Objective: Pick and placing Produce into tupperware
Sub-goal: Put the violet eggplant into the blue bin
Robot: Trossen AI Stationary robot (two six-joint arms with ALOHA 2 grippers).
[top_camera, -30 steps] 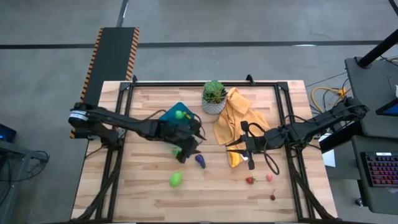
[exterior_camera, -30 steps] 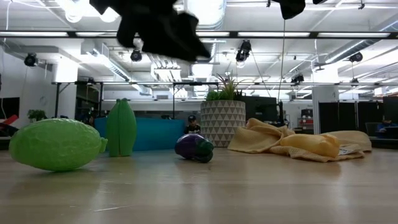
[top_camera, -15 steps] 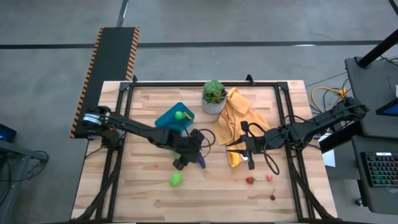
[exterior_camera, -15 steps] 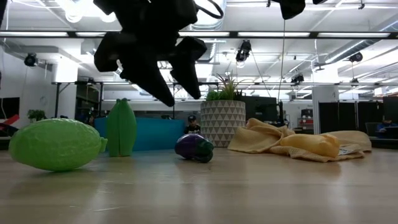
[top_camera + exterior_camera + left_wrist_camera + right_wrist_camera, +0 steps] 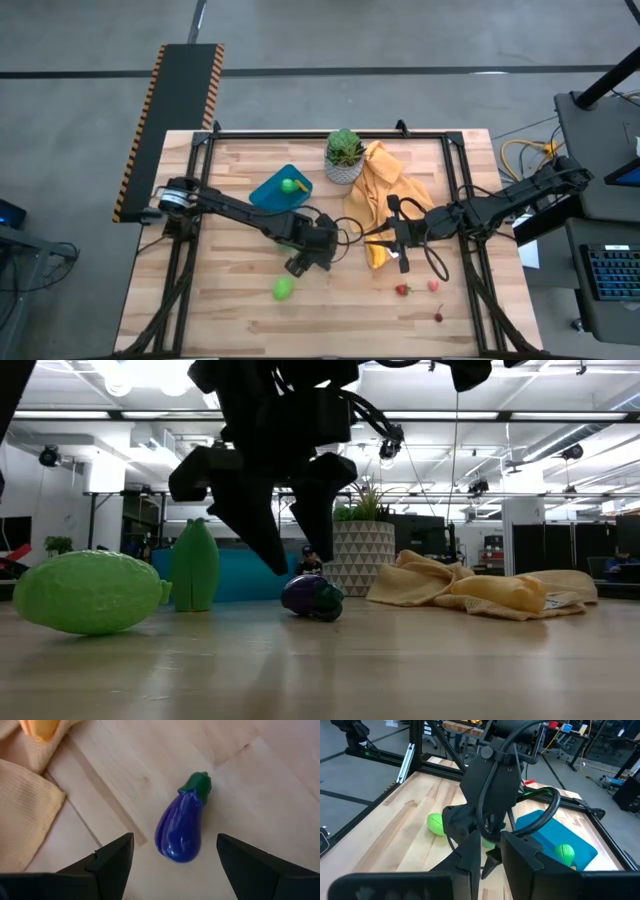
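Observation:
My left gripper (image 5: 174,838) is open and points down over the purple eggplant (image 5: 182,826), which lies on its side on the wood with one finger on either side, clear of it. In the low view the left gripper (image 5: 298,563) hangs just above the eggplant (image 5: 312,597). The blue tupperware (image 5: 279,189) holds one green piece (image 5: 289,185). A green lime-like piece (image 5: 283,289) lies nearer the near edge. A ribbed green piece (image 5: 195,565) stands upright before the tupperware. My right gripper (image 5: 398,246) waits shut over the banana (image 5: 376,256).
A white plant pot (image 5: 344,160) stands by the far edge, with a yellow cloth (image 5: 382,190) spread beside it toward the right. Small red pieces (image 5: 402,290) lie near the near right corner. Bare wood surrounds the eggplant (image 5: 240,785).
My left gripper has moved from beside the tupperware toward the near edge and come down over the eggplant, its fingers staying apart. The eggplant and the other pieces have kept still.

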